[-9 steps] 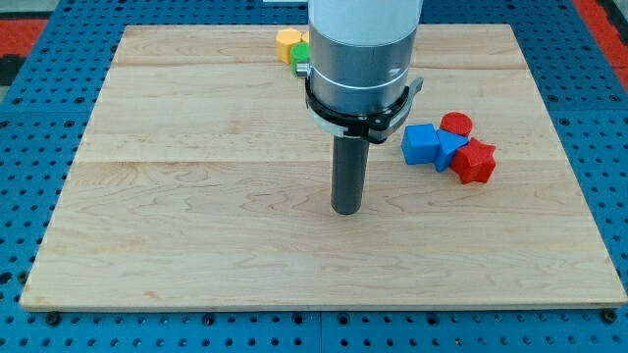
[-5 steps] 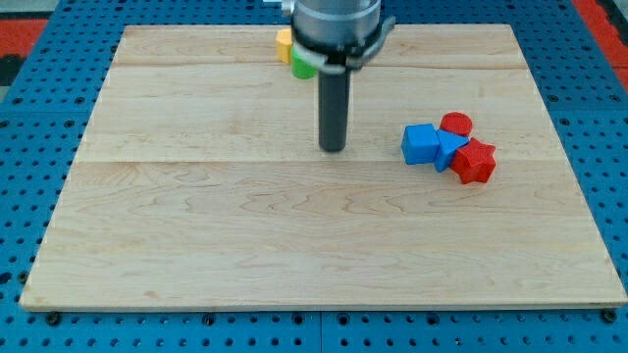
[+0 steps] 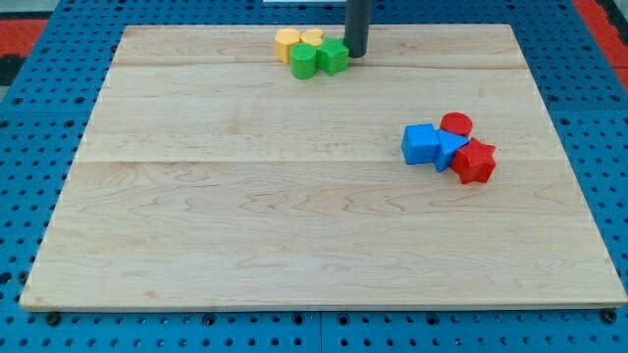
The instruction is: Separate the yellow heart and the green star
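Observation:
A cluster of blocks sits at the view's top centre. The yellow heart [image 3: 312,38] lies just above the green star [image 3: 334,57] and touches it. A yellow hexagon-like block [image 3: 287,43] is to the left of the heart, and a round green block [image 3: 304,63] is to the left of the star. My tip [image 3: 355,55] stands right against the green star's right side, with the rod running up out of the view's top.
At the view's right lies a second cluster: a blue cube [image 3: 420,144], another blue block [image 3: 449,150], a red cylinder [image 3: 455,124] and a red star-like block [image 3: 475,163]. The wooden board [image 3: 245,226] rests on a blue pegboard.
My tip has moved from the board's middle towards the view's top and now stands beside the green star. The arm's body no longer hides the top cluster. The blocks have not visibly moved.

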`<state>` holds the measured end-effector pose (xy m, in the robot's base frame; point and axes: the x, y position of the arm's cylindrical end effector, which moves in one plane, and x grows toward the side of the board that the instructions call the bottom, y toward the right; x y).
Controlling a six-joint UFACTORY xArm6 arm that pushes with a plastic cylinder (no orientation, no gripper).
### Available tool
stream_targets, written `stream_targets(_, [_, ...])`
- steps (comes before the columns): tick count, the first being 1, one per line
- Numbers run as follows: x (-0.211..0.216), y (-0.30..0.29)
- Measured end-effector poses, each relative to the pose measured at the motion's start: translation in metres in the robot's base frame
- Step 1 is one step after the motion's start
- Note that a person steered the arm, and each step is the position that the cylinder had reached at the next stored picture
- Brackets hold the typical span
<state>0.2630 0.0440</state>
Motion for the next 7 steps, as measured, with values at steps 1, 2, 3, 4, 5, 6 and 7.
stream_targets(1, [-0.018, 0.015])
stream_targets(2, [-0.024, 0.000])
stream_targets(3, [-0.029, 0.000])
stream_targets(4, [-0.026, -0.002])
stream_targets(5, [0.002, -0.018])
stream_targets(6, [0.024, -0.035])
stream_targets(7, [-0.002, -0.022])
